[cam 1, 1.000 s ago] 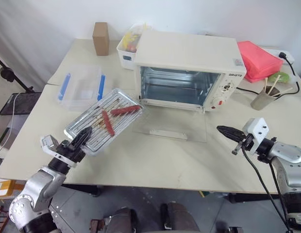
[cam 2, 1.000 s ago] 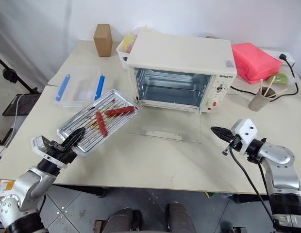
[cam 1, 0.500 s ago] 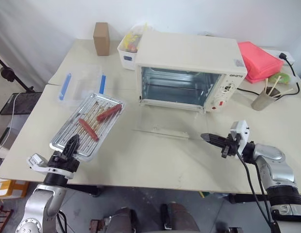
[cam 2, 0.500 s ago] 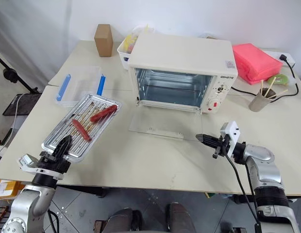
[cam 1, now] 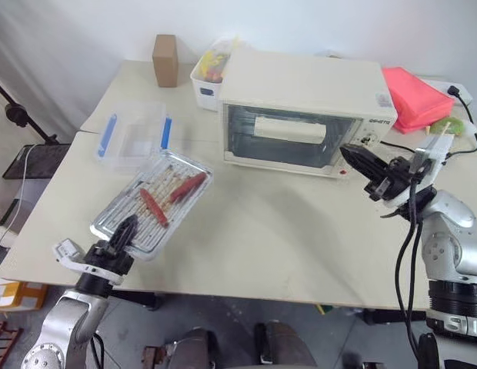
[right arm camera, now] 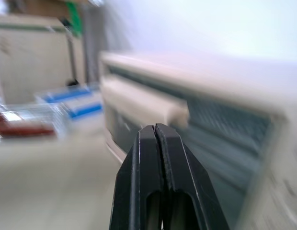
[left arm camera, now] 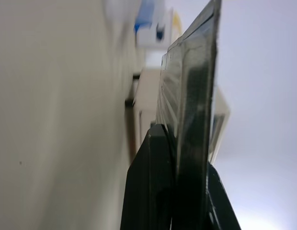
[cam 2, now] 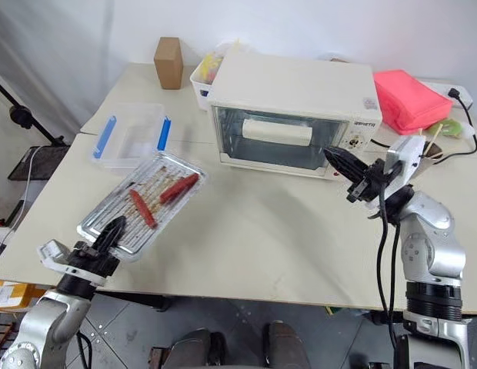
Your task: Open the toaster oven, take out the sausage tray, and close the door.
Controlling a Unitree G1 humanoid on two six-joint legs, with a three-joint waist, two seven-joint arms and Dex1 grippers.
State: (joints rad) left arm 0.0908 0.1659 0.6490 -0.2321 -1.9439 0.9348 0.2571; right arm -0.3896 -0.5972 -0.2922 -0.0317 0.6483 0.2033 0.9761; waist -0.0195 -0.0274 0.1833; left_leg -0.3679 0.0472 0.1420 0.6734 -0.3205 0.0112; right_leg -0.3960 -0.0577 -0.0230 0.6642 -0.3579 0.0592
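The cream-white toaster oven stands at the back middle of the table. Its glass door is up against the front, with the bar handle facing me. My right gripper is shut and empty, raised in front of the door's right end beside the knobs. In the right wrist view the fingertips point at the handle. The sausage tray, with two red sausages, sits low at the table's front left. My left gripper is shut on the tray's near rim.
A clear plastic box with blue clips lies just behind the tray. A cardboard box and a white bin stand at the back left. A pink box and a black cable are right of the oven.
The door, lying open flat before, now stands up against the oven front. My right gripper rose and swung in toward it. The tray shifted a little, staying at about the same height.
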